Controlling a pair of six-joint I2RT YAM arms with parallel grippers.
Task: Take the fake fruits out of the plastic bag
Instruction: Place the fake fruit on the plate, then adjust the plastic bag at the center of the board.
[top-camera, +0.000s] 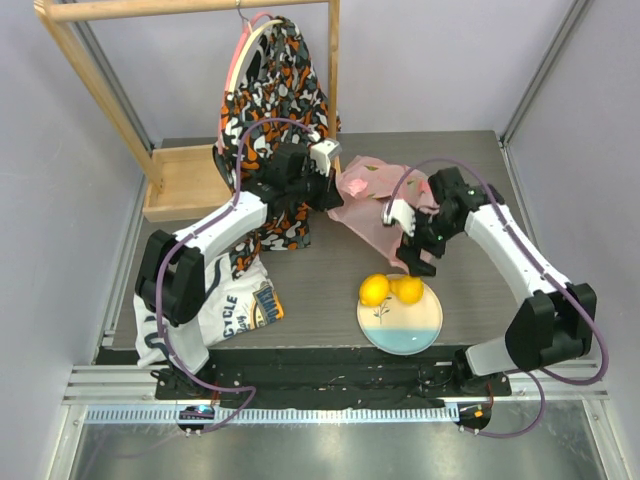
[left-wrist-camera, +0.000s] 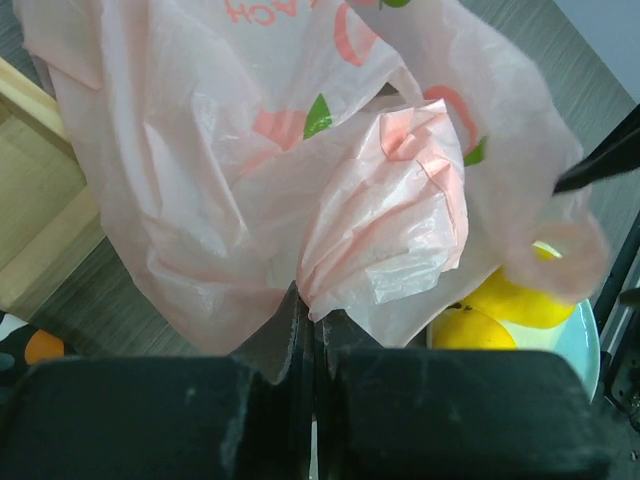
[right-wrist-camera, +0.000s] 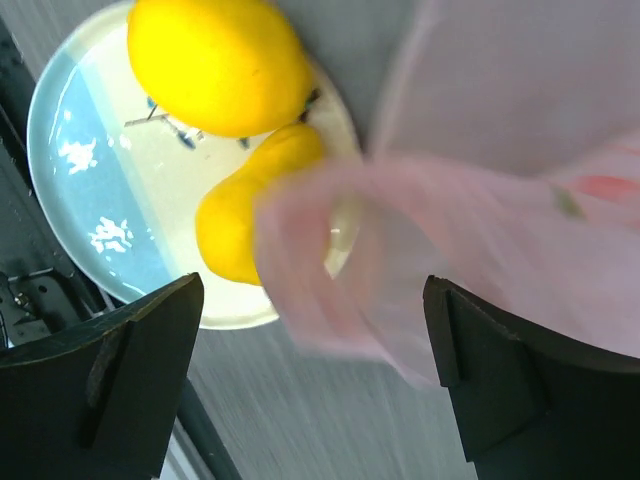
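The bag (top-camera: 372, 195) is thin, pink and crinkly, with pink letters and little green leaves on it. It lies on the tabletop (top-camera: 320, 280), just behind the plate (top-camera: 400, 335). The left gripper (left-wrist-camera: 312, 318) pinches a fold of it tight. The right gripper (right-wrist-camera: 310, 370) is wide open above the plate, where a yellow lemon and a yellow pear lie touching.

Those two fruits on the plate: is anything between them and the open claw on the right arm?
Yes. A loose loop of the pink plastic bag hangs between the right gripper, its jaws open, and the plate, covering part of the pear. The lemon shows clear.
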